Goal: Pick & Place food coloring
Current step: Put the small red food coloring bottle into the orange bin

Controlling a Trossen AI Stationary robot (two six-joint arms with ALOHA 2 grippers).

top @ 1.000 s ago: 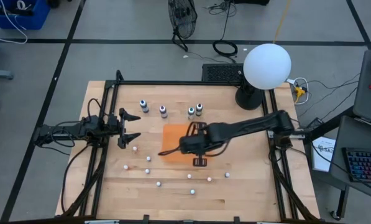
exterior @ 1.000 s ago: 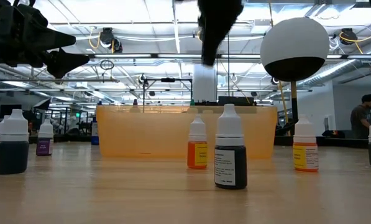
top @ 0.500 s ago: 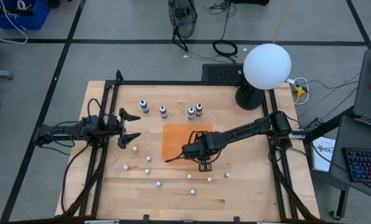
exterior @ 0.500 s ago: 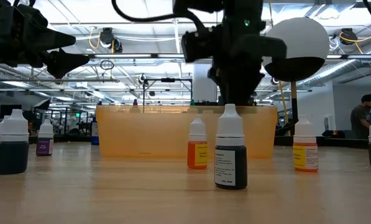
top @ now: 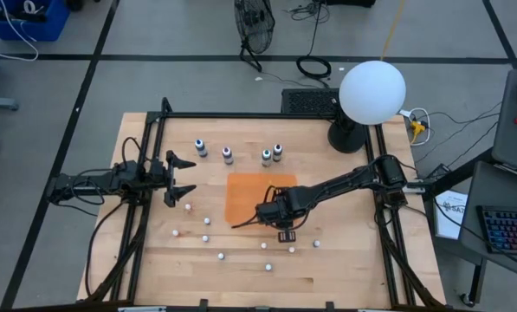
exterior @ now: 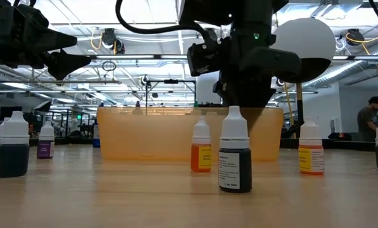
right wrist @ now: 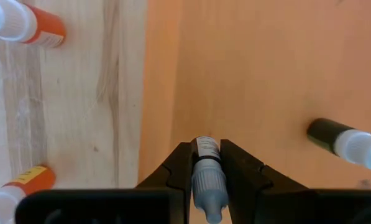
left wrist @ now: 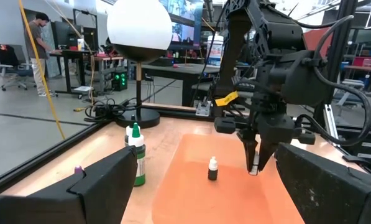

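1. Right gripper [top: 281, 227] is hanging low over the front edge of the orange tray [top: 245, 192], arm reaching in from the table's right side.
2. Its fingers [right wrist: 241, 167] are clamping a small bottle [right wrist: 207, 171] between them; bottle has a pale cap, a grey-dark body and a white label, held over the tray's edge.
3. One dark-bodied bottle [right wrist: 345, 140] with pale cap is sitting inside the tray; the left wrist view shows it upright [left wrist: 213, 169] just beside the right gripper's fingertips.
4. Four food coloring bottles [top: 227, 155] are standing in a row at the back of the table, behind the tray, apart from both grippers.
5. More bottles are standing on the wood in front of the tray: an orange one [exterior: 201, 152], a black one [exterior: 233, 158], a yellow-orange one [exterior: 311, 154].
6. A dark blue-green bottle [exterior: 12, 152] and a purple one [exterior: 45, 148] are showing at the low view's left side.
7. Left gripper [top: 179, 178] is waiting at the table's left side, above the wood, fingers spread wide and gripping nothing.
8. Wooden table [top: 345, 260] is carrying all of it; white globe lamp [top: 371, 93] is standing at the back right corner.
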